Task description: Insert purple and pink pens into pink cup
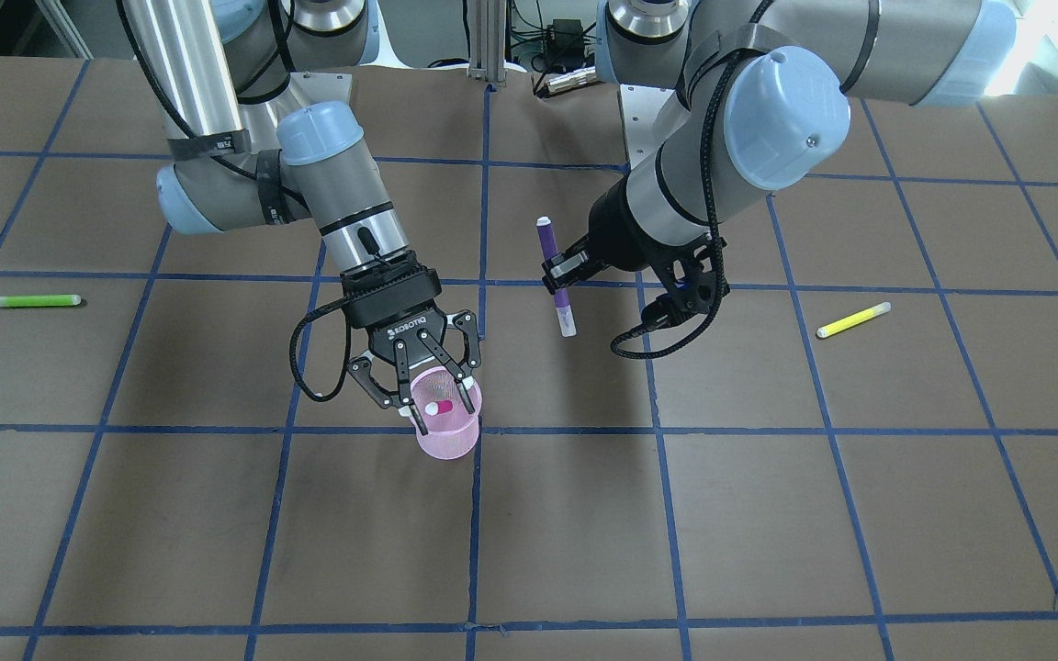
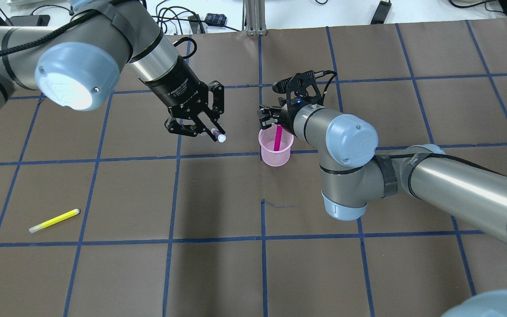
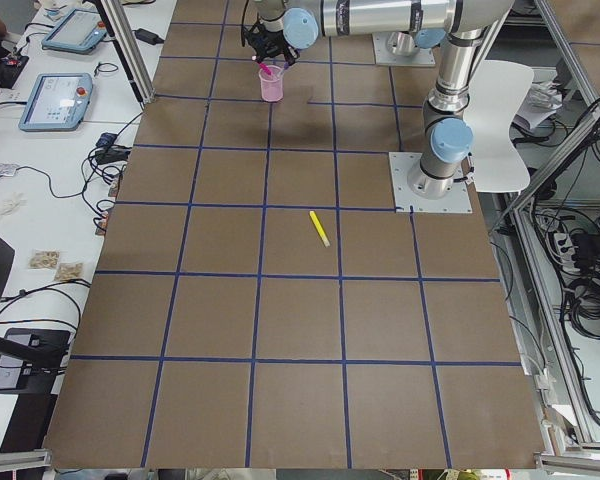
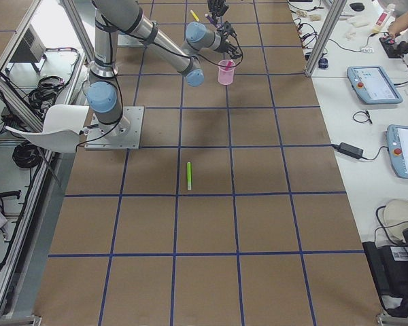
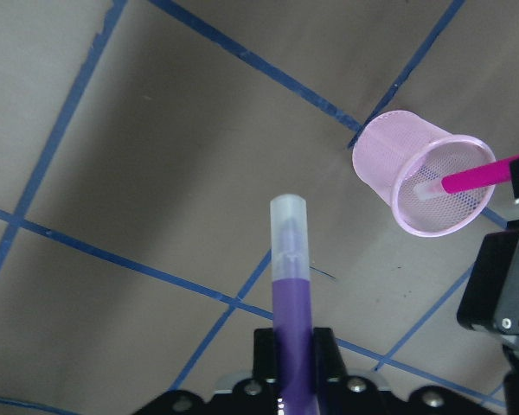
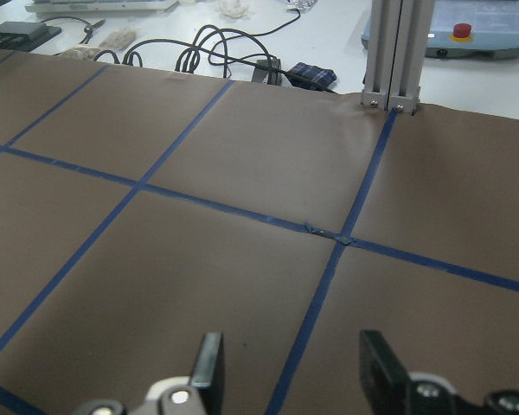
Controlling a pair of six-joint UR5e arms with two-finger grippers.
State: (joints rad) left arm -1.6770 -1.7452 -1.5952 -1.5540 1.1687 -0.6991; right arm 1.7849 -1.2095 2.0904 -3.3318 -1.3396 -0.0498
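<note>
1. Front view: my left gripper (image 1: 558,274) is clamped round the purple pen (image 1: 546,241), holding it nearly upright in the air, well apart from the pink cup (image 1: 449,440).
2. Overhead: the pink pen (image 2: 277,137) stands inside the cup, leaning against the rim. My right gripper (image 2: 270,117) hovers just above it, and the cup sits on the bench (image 2: 218,273).
3. Left side view: both grippers are too small to judge here. I can make out the cup with a pink stick in it, and a yellow pen (image 3: 320,228) lying well apart, no part of my job.
4. Right side view: the cup sits under my near arm, and a green pen (image 4: 188,175) lies alone, far off.
5. Left wrist: purple barrel pinched firmly, clear cap pointing away, cup ahead and off to the right.
6. Right wrist: jaws spread wide, nothing between them. By my reckoning it's half done: pink is in, and purple has yet to travel over and drop.
</note>
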